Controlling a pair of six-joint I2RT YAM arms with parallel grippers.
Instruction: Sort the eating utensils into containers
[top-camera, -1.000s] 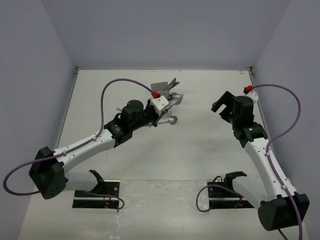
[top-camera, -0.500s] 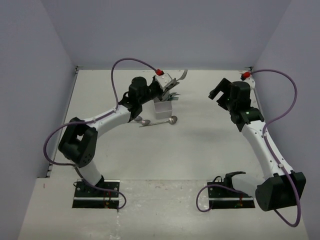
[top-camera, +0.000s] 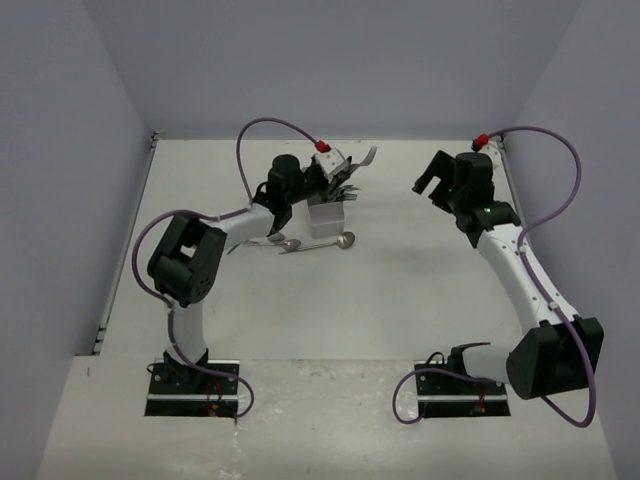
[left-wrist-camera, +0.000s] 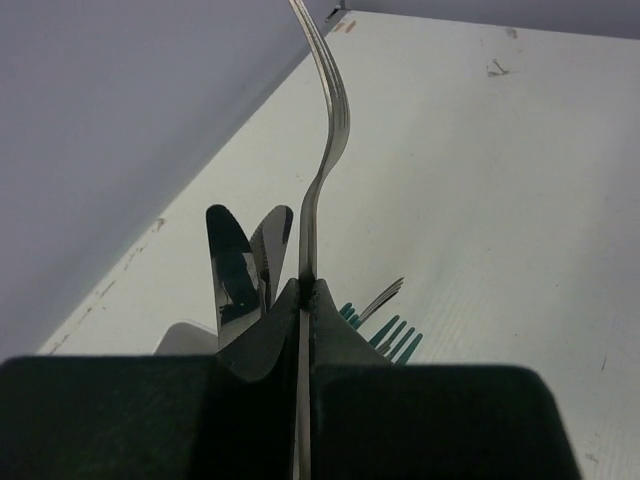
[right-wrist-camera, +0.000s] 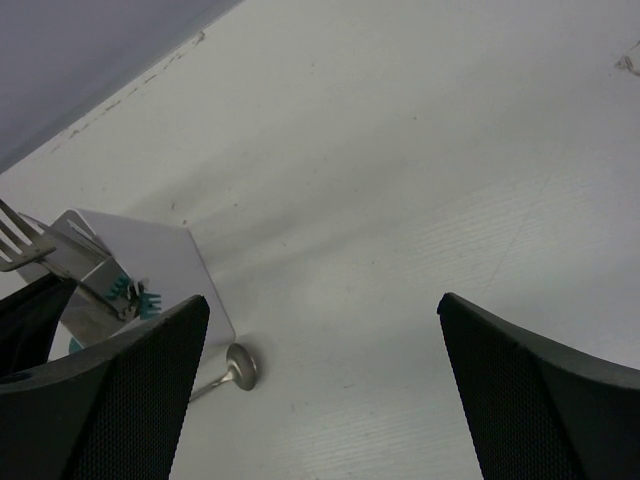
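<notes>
1. The left gripper (left-wrist-camera: 305, 300) is clamped shut on a silver fork (left-wrist-camera: 325, 150), pinching it high on the handle; mainly its head sticks out past the fingertips, and from above the free end looks like tines.
2. The white box (top-camera: 327, 218) stands toward the far edge of the tabletop (top-camera: 400, 300), about midway from left to right, right under that gripper; silver knives (left-wrist-camera: 235, 265) and teal forks (left-wrist-camera: 395, 340) poke out of it.
3. We judge the step in hand to be dropping this fork in with its own kind; we cannot tell from these views which compartment lies below the handle, so we should line up over the one holding the forks before we go down.
4. We want the handle end pointing down and clear of the thin walls and the blades; we lower until it is well inside, then let go gently, since a tall fork leaning on a low box could tip it.
5. The right gripper (right-wrist-camera: 320, 400) hangs with its jaws wide and holds nothing, near the far right corner, well apart from the box; three spoons (top-camera: 335, 241) lie just beside the box on its near and left sides, not yet sorted.
</notes>
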